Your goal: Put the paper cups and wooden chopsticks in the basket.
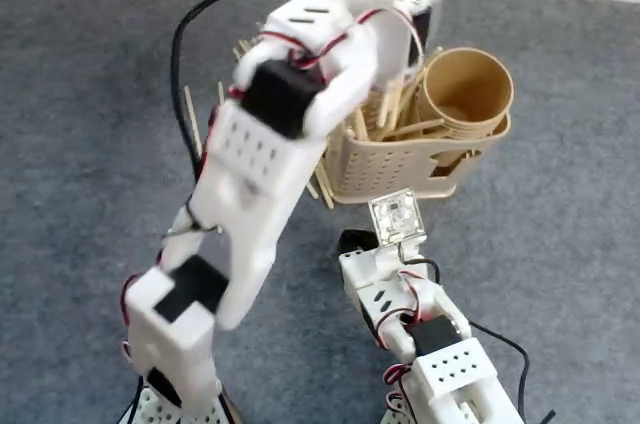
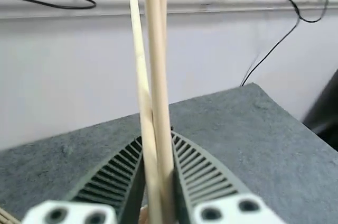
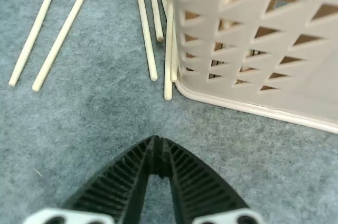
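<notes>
Since L gripper pinches three chopsticks upright, high by the basket, we judge drop-in is next; paper cups sit inside already; R gripper pressed together, parked near basket wall; loose chopsticks lie on mat alongside.

Grey felt-covered table carrying a beige lattice basket standing toward its far side, loose wooden chopsticks lying flat just left of it, one touching its base.
</notes>
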